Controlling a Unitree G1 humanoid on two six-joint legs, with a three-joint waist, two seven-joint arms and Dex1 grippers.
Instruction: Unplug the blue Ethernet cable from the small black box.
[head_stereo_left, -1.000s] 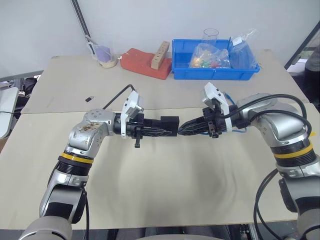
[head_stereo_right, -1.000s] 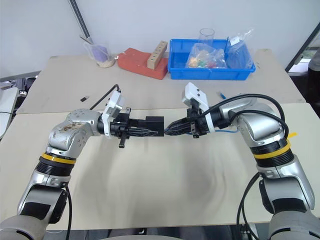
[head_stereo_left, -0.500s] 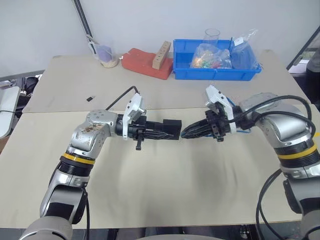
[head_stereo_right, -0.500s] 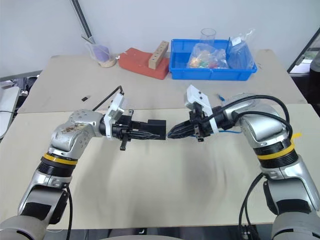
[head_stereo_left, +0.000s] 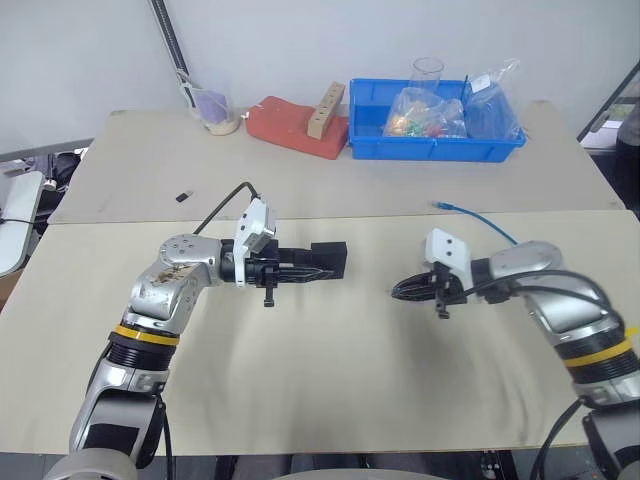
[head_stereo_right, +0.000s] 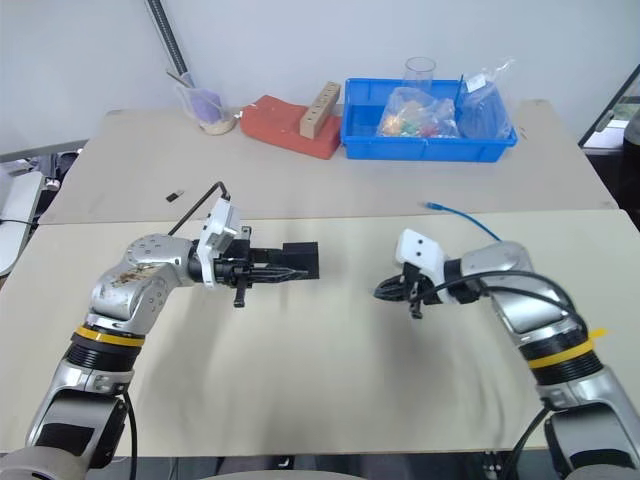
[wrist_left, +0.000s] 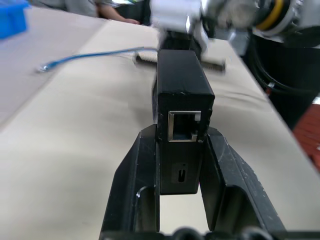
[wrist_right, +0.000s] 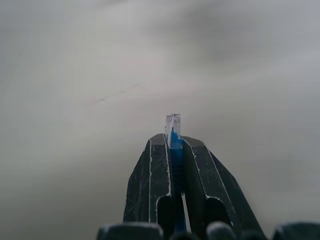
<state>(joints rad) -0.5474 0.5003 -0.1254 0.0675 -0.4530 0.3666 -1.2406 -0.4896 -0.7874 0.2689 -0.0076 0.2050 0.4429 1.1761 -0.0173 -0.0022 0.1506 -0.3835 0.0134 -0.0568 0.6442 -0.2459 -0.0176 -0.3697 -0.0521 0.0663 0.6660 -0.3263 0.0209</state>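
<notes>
Left fingers (wrist_left: 180, 165) clamped on small black box (wrist_left: 183, 95), right fingers (wrist_right: 172, 150) pinching blue Ethernet cable (wrist_right: 173, 131), bare table (head_stereo_left: 330, 370) between.

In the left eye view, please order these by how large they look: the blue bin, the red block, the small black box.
1. blue bin, clearly the largest.
2. red block.
3. small black box, smallest, held in the left gripper.
The box is nearer to the camera than the other two, yet looks smallest, so the order seems safe.
</notes>
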